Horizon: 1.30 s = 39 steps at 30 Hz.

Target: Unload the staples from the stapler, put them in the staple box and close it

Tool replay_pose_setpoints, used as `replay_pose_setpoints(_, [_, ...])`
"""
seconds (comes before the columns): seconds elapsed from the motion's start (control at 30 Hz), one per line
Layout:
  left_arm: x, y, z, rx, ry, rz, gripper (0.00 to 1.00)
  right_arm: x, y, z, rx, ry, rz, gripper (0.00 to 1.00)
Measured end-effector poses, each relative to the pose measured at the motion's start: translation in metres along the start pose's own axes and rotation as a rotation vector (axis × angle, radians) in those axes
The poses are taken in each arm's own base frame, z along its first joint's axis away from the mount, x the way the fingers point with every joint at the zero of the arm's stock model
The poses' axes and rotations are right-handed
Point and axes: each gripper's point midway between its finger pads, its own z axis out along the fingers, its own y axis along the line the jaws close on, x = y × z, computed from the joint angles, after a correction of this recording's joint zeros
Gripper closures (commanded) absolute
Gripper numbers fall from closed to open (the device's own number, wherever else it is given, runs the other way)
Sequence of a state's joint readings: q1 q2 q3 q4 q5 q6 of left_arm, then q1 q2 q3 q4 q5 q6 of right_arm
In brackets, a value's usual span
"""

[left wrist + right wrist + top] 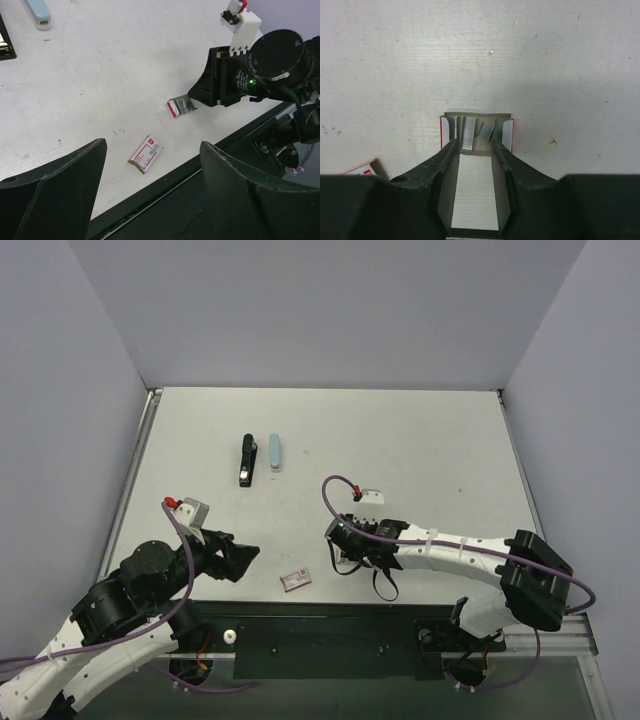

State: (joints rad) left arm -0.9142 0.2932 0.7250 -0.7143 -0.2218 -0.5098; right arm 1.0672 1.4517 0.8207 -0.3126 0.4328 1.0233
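Where the stapler lies: left of centre on the desk, towards the far edge, pale blue piece just beside it — both long axes running near edge to far edge.
Right gripper: jaws parted a little over the staple tray, clamping nothing I can see; staples lie loose inside.
Left gripper: spread wide, empty, by the near edge.
Box sleeve: near edge, between my arms.
Nearer arm: left, I judge — stapler sits straight beyond it.
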Motion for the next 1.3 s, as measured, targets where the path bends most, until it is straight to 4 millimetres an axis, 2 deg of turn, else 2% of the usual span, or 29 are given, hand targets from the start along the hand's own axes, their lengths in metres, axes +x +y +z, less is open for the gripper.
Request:
replay_pose_setpoints(0.17, [0.002, 0.000, 0.002, -0.006, 0.013, 0.004, 0.14, -0.011, -0.006, -0.012, -0.025, -0.028, 0.030, 0.68])
replay_pose_setpoints(0.33, [0.008, 0.002, 0.010, -0.032, 0.053, 0.012, 0.16, 0.001, -0.028, -0.011, 0.007, -0.007, 0.009, 0.66])
replay_pose_setpoints(0.53, [0.033, 0.009, 0.035, -0.116, 0.185, 0.002, 0.21, 0.013, -0.047, -0.013, 0.019, 0.015, 0.002, 0.63])
replay_pose_setpoints(0.67, [0.061, 0.017, 0.048, -0.170, 0.264, -0.044, 0.31, 0.014, -0.053, -0.016, 0.010, 0.015, 0.012, 0.62])
replay_pose_setpoints(0.73, [0.079, 0.023, 0.052, -0.199, 0.306, -0.071, 0.44, 0.015, -0.055, -0.016, 0.009, 0.015, 0.013, 0.61])
replay_pose_setpoints(0.77, [0.086, 0.025, 0.053, -0.211, 0.325, -0.079, 0.54, 0.015, -0.056, -0.016, 0.008, 0.016, 0.013, 0.61])
replay_pose_setpoints(0.83, [0.102, 0.029, 0.056, -0.241, 0.368, -0.099, 0.65, 0.015, -0.057, -0.016, 0.009, 0.018, 0.012, 0.61])
replay_pose_setpoints(0.87, [0.108, 0.030, 0.058, -0.253, 0.388, -0.104, 0.67, 0.015, -0.058, -0.016, 0.010, 0.020, 0.012, 0.61])
replay_pose_setpoints(0.93, [0.119, 0.031, 0.062, -0.272, 0.422, -0.109, 0.79, 0.015, -0.058, -0.015, 0.013, 0.020, 0.014, 0.61])
replay_pose_setpoints(1.0, [0.129, 0.032, 0.066, -0.283, 0.445, -0.116, 0.97, 0.015, -0.060, -0.014, 0.019, 0.022, 0.014, 0.61])
replay_pose_setpoints(1.03, [0.135, 0.032, 0.068, -0.288, 0.460, -0.117, 1.00, 0.015, -0.061, -0.013, 0.025, 0.025, 0.014, 0.61])
replay_pose_setpoints(1.17, [0.159, 0.038, 0.071, -0.318, 0.509, -0.124, 1.00, 0.015, -0.062, -0.007, 0.040, 0.035, 0.028, 0.61])
replay_pose_setpoints(1.3, [0.173, 0.044, 0.071, -0.346, 0.540, -0.127, 1.00, 0.012, -0.061, -0.003, 0.031, 0.038, 0.059, 0.61])
